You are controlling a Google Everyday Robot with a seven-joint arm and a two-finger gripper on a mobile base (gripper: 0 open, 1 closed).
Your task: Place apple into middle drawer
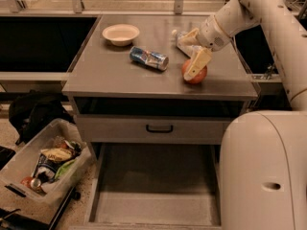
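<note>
The red apple [195, 74] sits on the grey countertop [110, 71] near its front right. My gripper [187, 56] hangs just over it, reaching in from the upper right. Its jaws are open. One pale finger [197, 63] lies across the front of the apple, and the other points left above it, near a clear plastic bottle [182, 42]. The middle drawer [153, 190] is pulled out at the bottom of the cabinet, and its flat grey floor is bare.
A white bowl [120, 33] and a lying blue can [149, 58] are on the counter. A closed drawer front with a black handle [159, 128] sits above the open drawer. A plastic bin of items [43, 164] stands on the floor at left. My white body [264, 176] fills the lower right.
</note>
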